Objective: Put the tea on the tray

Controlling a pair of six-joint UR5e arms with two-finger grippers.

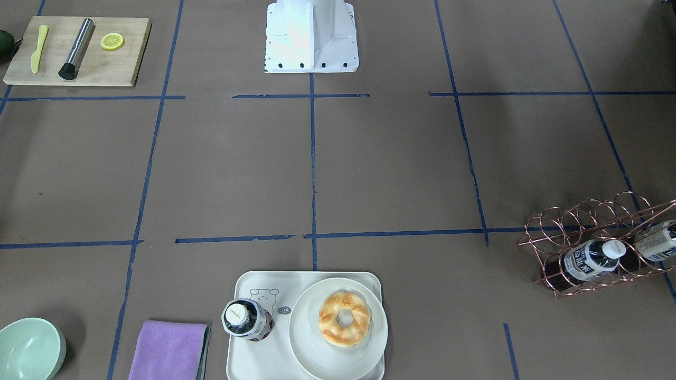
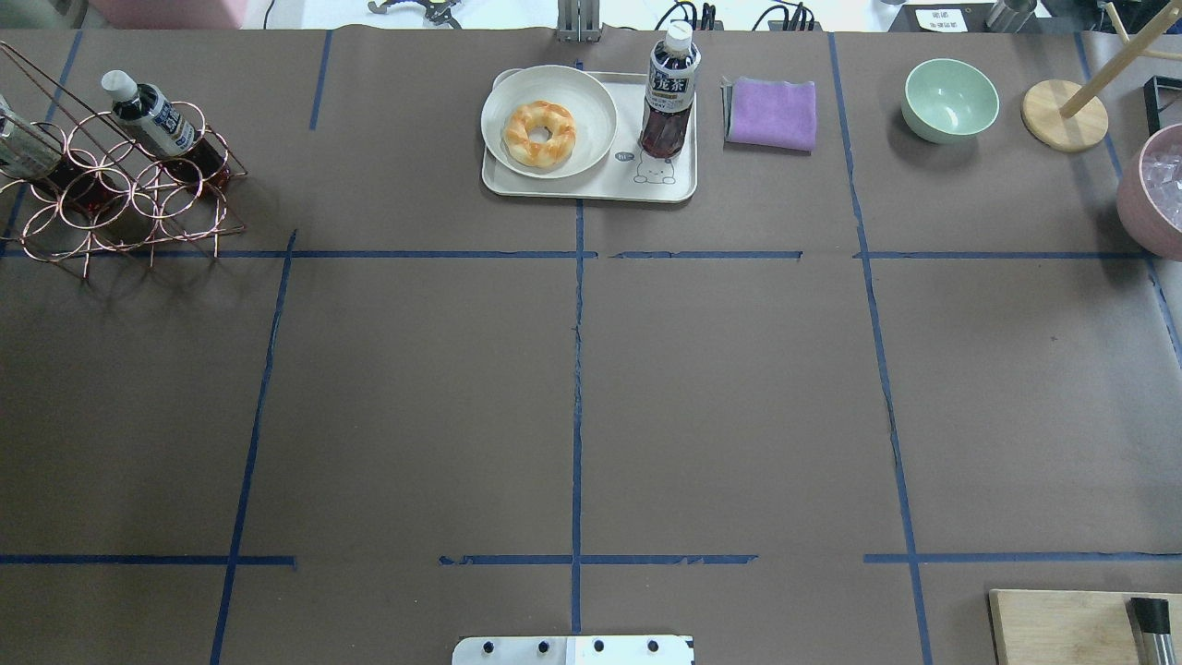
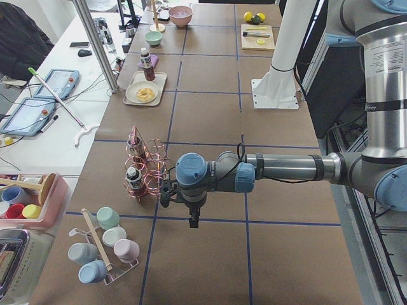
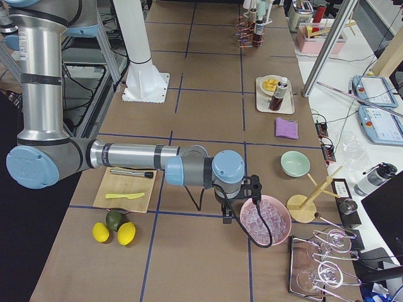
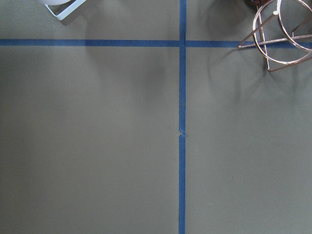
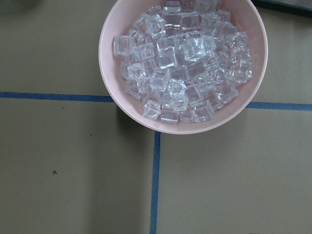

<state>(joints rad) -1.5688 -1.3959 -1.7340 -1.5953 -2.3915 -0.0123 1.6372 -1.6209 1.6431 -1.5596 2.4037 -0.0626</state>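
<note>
The tea (image 2: 669,92) stands upright on the right part of the cream tray (image 2: 591,185), just behind the bear drawing. It also shows in the front view (image 1: 247,319) on the tray (image 1: 253,361), and in the left side view (image 3: 148,66). My left gripper (image 3: 193,220) hangs over bare table next to the copper rack, far from the tray. My right gripper (image 4: 226,217) hangs beside the pink ice bowl. Both show only in the side views, so I cannot tell whether they are open or shut.
A white plate (image 2: 591,102) with a doughnut fills the tray's left part. A copper wire rack (image 2: 120,199) holds two other bottles. A purple cloth (image 2: 771,113), a green bowl (image 2: 951,97), a pink bowl of ice (image 6: 109,63) and a wooden board (image 1: 121,68) stand around.
</note>
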